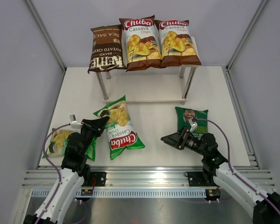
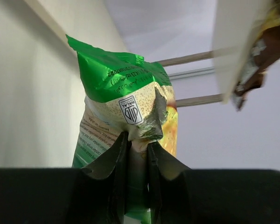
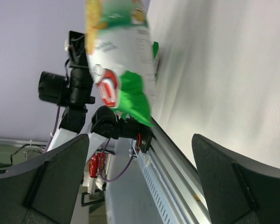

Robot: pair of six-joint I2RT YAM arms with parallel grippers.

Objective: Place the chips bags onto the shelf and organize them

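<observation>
White tabletop (image 1: 158, 112) ahead: we have our left gripper (image 1: 104, 122) clamped on the light green Chuba bag (image 1: 123, 137); the shelf (image 1: 144, 88) lies at one o'clock, right gripper (image 1: 169, 140) wide, empty.

The shelf (image 1: 144, 89), pale boards on shiny metal legs, carries three bags side by side on its top board: the dark brown Kettle bag (image 1: 106, 48) at its left end, then the centre Cassava bag (image 1: 140, 43) and the right Cassava bag (image 1: 176, 42). In front of the shelf the middle light green Chuba bag (image 1: 119, 128) hangs at an angle in the left gripper. The left light green bag (image 1: 60, 141) lies well off its front-left and the dark green bag (image 1: 191, 119) off its front-right.
</observation>
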